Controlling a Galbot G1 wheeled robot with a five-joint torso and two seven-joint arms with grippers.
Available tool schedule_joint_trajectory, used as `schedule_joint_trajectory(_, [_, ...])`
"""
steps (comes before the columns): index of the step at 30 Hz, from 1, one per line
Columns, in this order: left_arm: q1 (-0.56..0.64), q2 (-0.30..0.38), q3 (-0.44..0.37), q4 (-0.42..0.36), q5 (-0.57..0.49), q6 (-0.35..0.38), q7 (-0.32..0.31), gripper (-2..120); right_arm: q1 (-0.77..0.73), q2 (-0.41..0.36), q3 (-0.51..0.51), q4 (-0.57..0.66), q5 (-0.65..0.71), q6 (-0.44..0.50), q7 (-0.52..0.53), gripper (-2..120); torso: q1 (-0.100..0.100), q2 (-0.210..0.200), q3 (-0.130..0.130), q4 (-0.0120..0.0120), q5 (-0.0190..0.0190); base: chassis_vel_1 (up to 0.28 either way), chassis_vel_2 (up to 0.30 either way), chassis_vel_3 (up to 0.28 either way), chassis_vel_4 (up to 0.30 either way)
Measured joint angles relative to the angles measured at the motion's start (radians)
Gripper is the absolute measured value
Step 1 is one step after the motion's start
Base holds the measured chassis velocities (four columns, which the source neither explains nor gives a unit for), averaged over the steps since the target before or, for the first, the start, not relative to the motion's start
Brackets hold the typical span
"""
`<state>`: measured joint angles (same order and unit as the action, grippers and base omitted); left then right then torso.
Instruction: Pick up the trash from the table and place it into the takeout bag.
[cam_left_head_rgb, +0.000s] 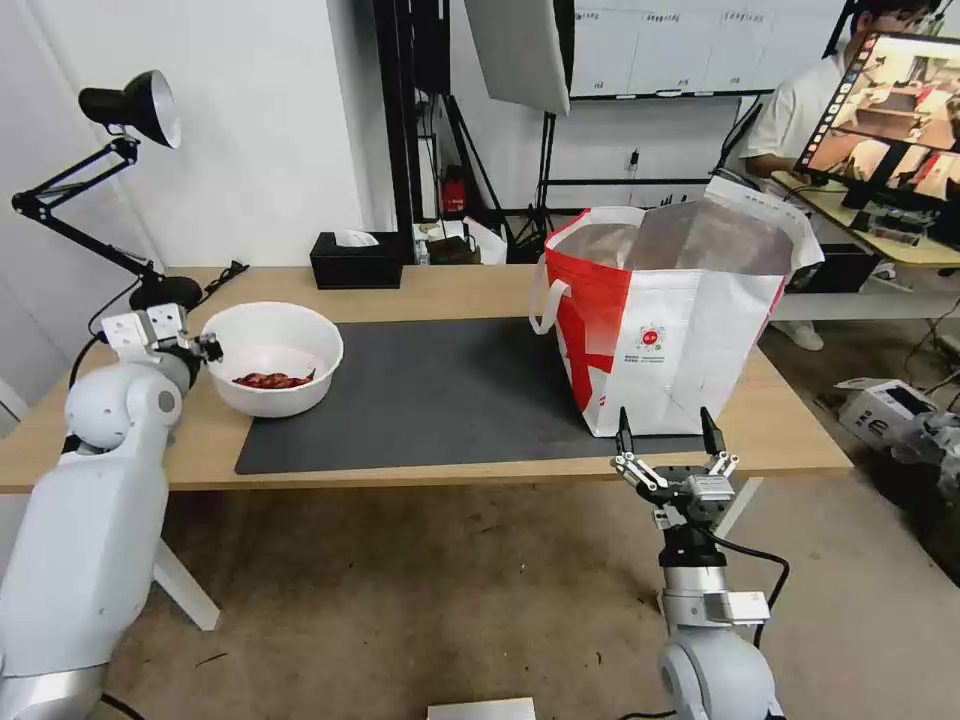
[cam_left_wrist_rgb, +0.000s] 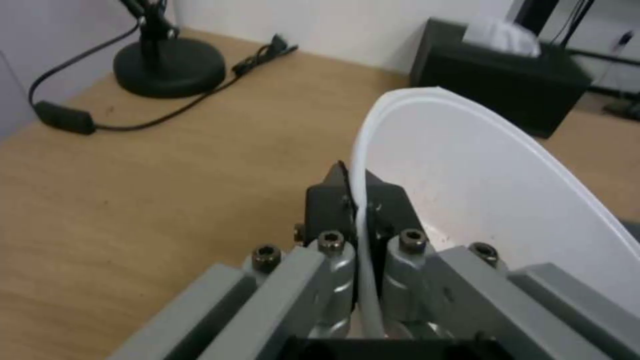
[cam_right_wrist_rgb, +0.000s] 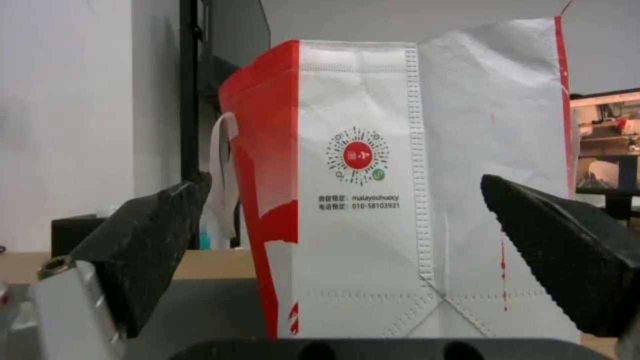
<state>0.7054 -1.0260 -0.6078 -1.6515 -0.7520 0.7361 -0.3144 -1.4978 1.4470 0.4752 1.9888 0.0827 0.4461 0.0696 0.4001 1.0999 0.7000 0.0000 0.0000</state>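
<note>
A white round bowl (cam_left_head_rgb: 272, 355) with reddish scraps inside is held up over the left end of the dark grey mat (cam_left_head_rgb: 440, 395) on the light-wood table (cam_left_head_rgb: 420, 285). My left gripper (cam_left_head_rgb: 207, 347) is shut on the bowl's left rim; the left wrist view shows that rim (cam_left_wrist_rgb: 363, 200) pinched between the black fingers (cam_left_wrist_rgb: 327, 200). The white-and-red takeout bag (cam_left_head_rgb: 670, 310) stands upright and open at the mat's right end, foil lining showing. My right gripper (cam_left_head_rgb: 667, 430) hovers open just in front of the table's front edge, facing the bag (cam_right_wrist_rgb: 400, 200).
A black tissue box (cam_left_head_rgb: 355, 260) stands at the table's back edge, and a black desk lamp (cam_left_head_rgb: 130, 110) with its round base (cam_left_wrist_rgb: 167, 65) and cord occupies the back left corner. A desk with a monitor (cam_left_head_rgb: 890, 110) stands at the right rear.
</note>
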Motion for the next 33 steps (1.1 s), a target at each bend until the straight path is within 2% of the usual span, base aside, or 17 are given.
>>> schedule_joint_trajectory(8, [-0.043, 0.023, 0.020, -0.061, -0.090, 0.000, -0.056, 0, -0.003, 0.001, 0.001, 0.002, 0.000, 0.000, 0.000, 100, 0.000, 0.000, 0.000, 0.0000, 0.0001, 0.000, 0.000, 0.000, 0.000])
schedule_joint_trajectory(11, [-0.080, 0.038, 0.040, -0.100, -0.164, 0.000, -0.097, 0, -0.003, 0.000, 0.007, 0.003, 0.000, 0.000, 0.000, 100, 0.000, 0.000, 0.000, -0.0001, 0.0000, 0.000, 0.000, 0.000, 0.000])
schedule_joint_trajectory(16, [-0.126, 0.054, 0.070, -0.137, -0.240, 0.000, -0.133, 0, -0.003, -0.001, 0.015, 0.006, -0.001, 0.000, 0.000, 100, 0.000, 0.000, 0.000, -0.0001, 0.0001, 0.000, 0.000, 0.000, 0.000])
schedule_joint_trajectory(33, [-0.305, 0.070, 0.203, -0.143, -0.405, -0.051, -0.181, 0, -0.036, -0.007, 0.018, 0.032, -0.009, -0.002, -0.002, 100, 0.000, 0.000, 0.000, -0.0001, 0.0002, 0.000, 0.000, 0.000, 0.000])
